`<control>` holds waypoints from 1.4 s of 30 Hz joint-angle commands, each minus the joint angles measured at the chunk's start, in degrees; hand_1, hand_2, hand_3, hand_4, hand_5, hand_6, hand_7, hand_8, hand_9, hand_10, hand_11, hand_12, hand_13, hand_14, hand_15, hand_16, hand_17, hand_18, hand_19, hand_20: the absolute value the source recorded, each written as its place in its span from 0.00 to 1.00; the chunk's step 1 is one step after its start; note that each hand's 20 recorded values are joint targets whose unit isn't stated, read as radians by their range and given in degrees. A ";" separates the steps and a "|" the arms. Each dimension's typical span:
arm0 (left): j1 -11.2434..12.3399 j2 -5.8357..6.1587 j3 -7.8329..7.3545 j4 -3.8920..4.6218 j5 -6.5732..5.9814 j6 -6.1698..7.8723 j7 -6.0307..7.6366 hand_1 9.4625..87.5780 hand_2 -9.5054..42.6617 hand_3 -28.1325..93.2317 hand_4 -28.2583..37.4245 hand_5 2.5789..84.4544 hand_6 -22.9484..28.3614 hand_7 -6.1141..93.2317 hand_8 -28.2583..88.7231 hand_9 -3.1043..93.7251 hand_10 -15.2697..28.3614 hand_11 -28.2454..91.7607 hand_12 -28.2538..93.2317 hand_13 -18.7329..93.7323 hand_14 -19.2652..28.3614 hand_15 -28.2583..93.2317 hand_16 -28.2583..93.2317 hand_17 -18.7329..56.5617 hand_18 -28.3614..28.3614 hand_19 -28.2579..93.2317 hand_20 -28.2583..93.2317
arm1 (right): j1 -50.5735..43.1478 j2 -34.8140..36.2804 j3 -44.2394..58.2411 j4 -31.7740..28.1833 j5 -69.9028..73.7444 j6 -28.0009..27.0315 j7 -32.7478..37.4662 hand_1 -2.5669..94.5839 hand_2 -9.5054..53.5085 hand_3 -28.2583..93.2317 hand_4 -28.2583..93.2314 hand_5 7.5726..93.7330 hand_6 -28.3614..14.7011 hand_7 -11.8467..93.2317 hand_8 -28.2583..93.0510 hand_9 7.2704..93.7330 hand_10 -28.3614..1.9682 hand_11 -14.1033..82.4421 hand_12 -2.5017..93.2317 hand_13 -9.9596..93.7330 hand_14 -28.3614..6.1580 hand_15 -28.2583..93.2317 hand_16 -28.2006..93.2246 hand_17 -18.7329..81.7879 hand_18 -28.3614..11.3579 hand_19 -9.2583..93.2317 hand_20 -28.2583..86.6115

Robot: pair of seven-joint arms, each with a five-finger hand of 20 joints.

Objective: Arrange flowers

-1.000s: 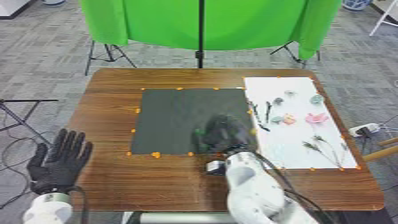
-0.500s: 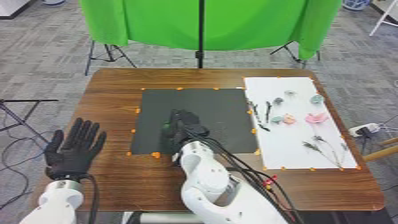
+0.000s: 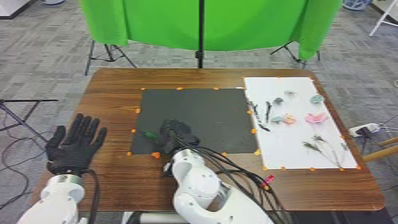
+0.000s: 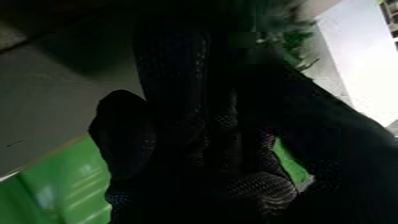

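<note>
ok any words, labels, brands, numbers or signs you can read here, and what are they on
No text can be read, so there is nothing to quote.
Any print on the white right arm is too small or blurred to make out.

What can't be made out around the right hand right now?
- Whether the right hand grips the green piece: head view, too small.
- The green piece's lower end: right wrist view, behind the dark glove.
- Dark mat beneath that hand: head view, covered by it.
</note>
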 commanded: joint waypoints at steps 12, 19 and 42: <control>2.45 -1.26 -0.74 -0.41 -0.81 0.17 1.44 0.23 0.45 0.92 0.00 0.58 0.65 0.17 0.17 0.44 0.70 0.41 0.32 0.42 0.73 0.53 0.17 0.14 0.74 0.55 0.35 | -0.60 2.51 0.86 -3.28 2.28 -2.79 -1.12 0.41 0.00 0.91 0.11 0.75 0.44 0.30 0.16 0.80 0.25 0.40 0.23 0.90 0.51 0.65 0.46 0.73 0.14 1.00 0.65; 3.77 -1.79 -1.56 -1.02 -0.82 0.41 1.85 0.23 0.45 0.92 0.00 0.58 0.65 0.17 0.17 0.44 0.71 0.41 0.32 0.42 0.73 0.53 0.17 0.14 0.74 0.55 0.35 | -0.29 3.95 0.87 -5.44 4.79 3.40 -3.82 0.43 0.00 0.90 0.09 0.75 0.45 0.36 0.29 0.80 0.25 0.39 0.22 0.89 0.50 0.66 0.45 0.73 0.13 1.00 0.65; 2.54 -1.31 -0.42 -0.57 -0.21 0.67 1.06 0.23 0.45 0.92 0.00 0.58 0.65 0.17 0.17 0.44 0.71 0.41 0.32 0.42 0.73 0.54 0.17 0.14 0.74 0.55 0.35 | -0.42 2.92 1.06 -7.80 3.42 -8.64 -5.59 0.36 0.13 0.92 0.11 0.70 0.54 0.19 0.15 0.74 0.21 0.56 0.30 0.78 0.35 0.86 0.49 0.67 0.08 1.00 0.68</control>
